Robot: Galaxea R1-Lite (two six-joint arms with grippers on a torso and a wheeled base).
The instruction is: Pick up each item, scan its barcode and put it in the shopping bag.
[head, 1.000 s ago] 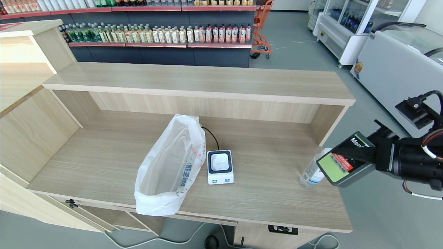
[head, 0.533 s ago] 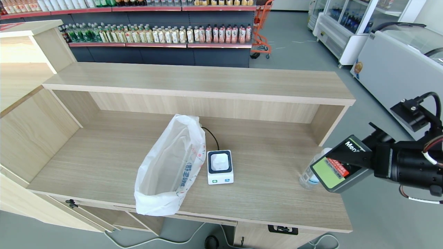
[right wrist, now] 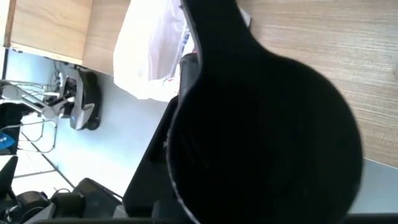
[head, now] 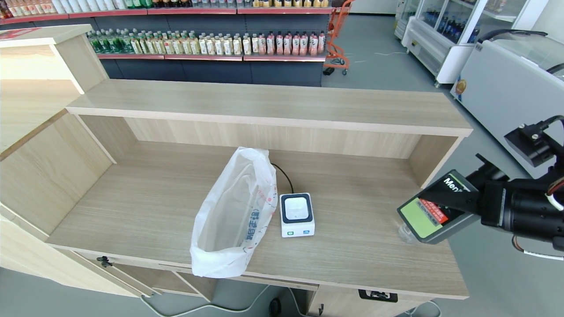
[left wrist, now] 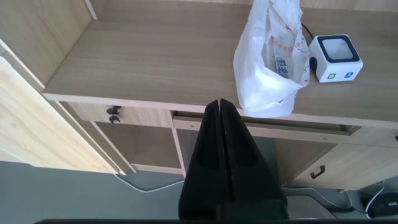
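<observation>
Edging inward since a moment ago, the right gripper (head: pixel 441 201) hangs over the counter's (head: pixel 352 251) right end, well apart from the scanner (head: pixel 297 215), clamped on a dark box (head: pixel 429 218) that looks light and stiff, best held by its flat faces.

This is a shop, a small supermarket by the look of it. Beyond the desk (head: pixel 352 251) run red-edged shelves (head: pixel 282 57) packed with rows of bottled drinks (head: pixel 211 44), with an orange trolley (head: pixel 337 42) at their end. Glass-fronted coolers (head: pixel 440 26) and a white chest freezer (head: pixel 502 88) stand off the desk's right edge. The desk is a checkout: a barcode scanner (head: pixel 297 214) sits toward its front edge, a plastic shopping bag (head: pixel 233 220) beside it.
</observation>
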